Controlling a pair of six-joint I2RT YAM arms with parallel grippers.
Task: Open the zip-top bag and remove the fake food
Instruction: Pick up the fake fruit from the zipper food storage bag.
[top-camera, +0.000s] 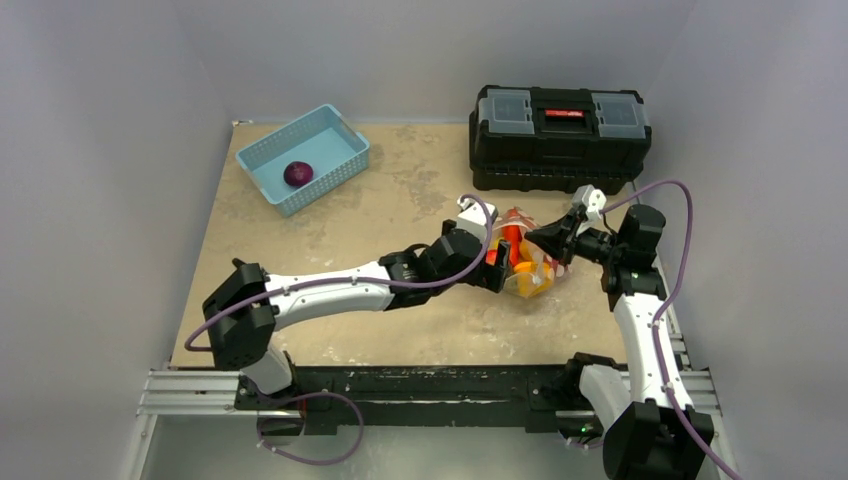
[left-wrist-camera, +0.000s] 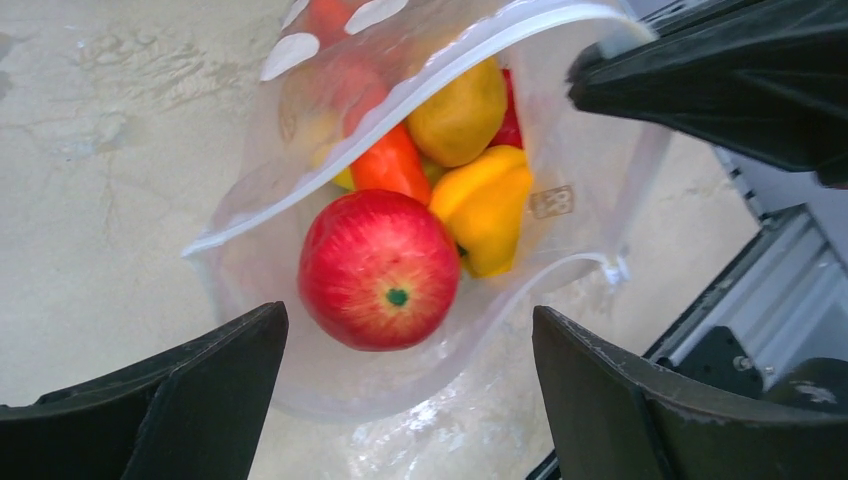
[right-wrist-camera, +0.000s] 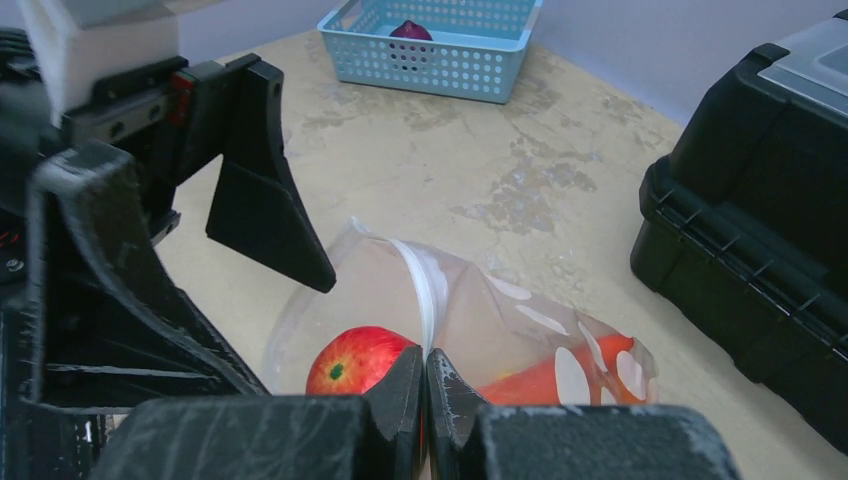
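While the right gripper (right-wrist-camera: 425, 372) pinches the white zip rim of the clear, polka-dotted plastic zip-top bag (left-wrist-camera: 590, 225), the bag lies on the tan tabletop (top-camera: 400, 330) before the black toolbox (top-camera: 560, 150), mouth open. Step: removing fake food. The left gripper (left-wrist-camera: 410, 400) is at the mouth, jaws spread, empty. We judge the next move: straddle the glossy red plastic apple (left-wrist-camera: 380, 268), close gently, withdraw. 1 purple piece (top-camera: 298, 172) sits in the light-blue perforated basket (top-camera: 345, 165).

text: none legible | zip-top bag (left-wrist-camera: 592, 190): small square printed mark (left-wrist-camera: 552, 201), too blurred to read
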